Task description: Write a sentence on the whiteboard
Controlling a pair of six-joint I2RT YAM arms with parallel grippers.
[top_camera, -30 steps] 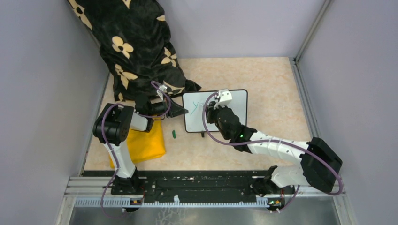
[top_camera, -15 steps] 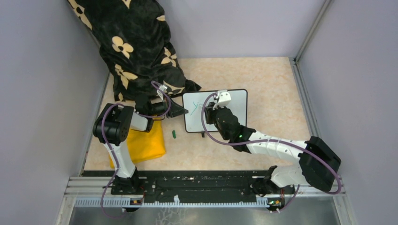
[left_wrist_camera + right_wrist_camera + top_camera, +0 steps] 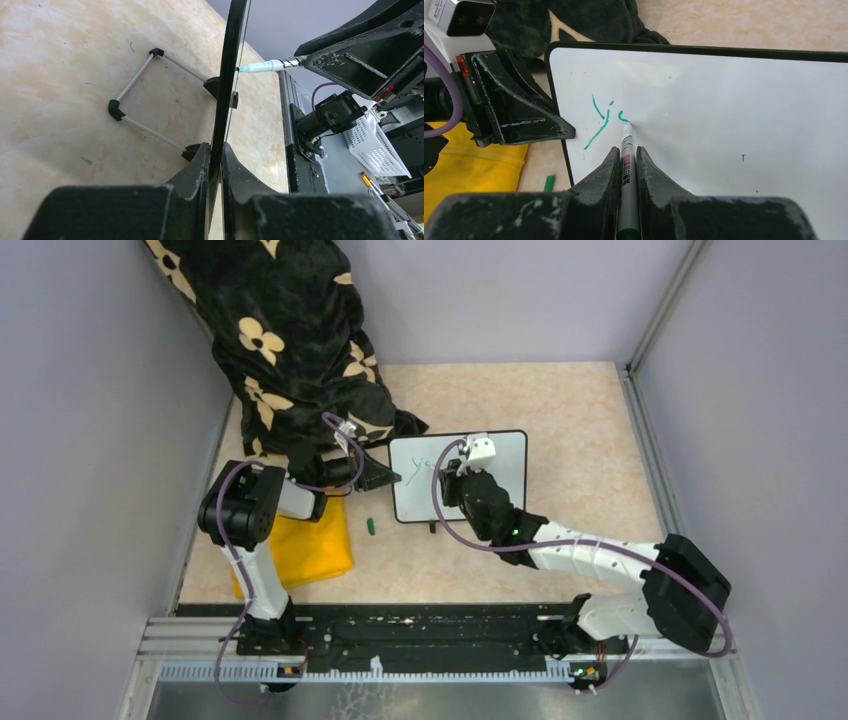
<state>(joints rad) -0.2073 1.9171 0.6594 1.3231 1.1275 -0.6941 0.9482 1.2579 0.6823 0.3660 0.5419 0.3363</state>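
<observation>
The whiteboard [image 3: 505, 455] stands tilted on the table, and my left gripper [image 3: 392, 478] is shut on its left edge. In the left wrist view the black frame [image 3: 229, 75] runs between the left gripper [image 3: 215, 147] jaws. My right gripper [image 3: 626, 150] is shut on a grey marker [image 3: 627, 136] whose tip touches the whiteboard [image 3: 734, 110]. The sentence [image 3: 600, 120] is a green "y" and a short curved stroke at the marker tip. From above, the right gripper [image 3: 447, 478] is just right of the green marks [image 3: 420, 464].
A green marker cap [image 3: 370, 526] lies on the table left of the board. A yellow folded cloth [image 3: 305, 550] sits under the left arm. Black flowered fabric [image 3: 290, 330] fills the back left. Grey walls enclose the table. The board's wire stand [image 3: 145, 95] rests behind it.
The right gripper with the marker has shifted slightly along the board, and a short green stroke has appeared right of the "y". The left arm and the board stayed still.
</observation>
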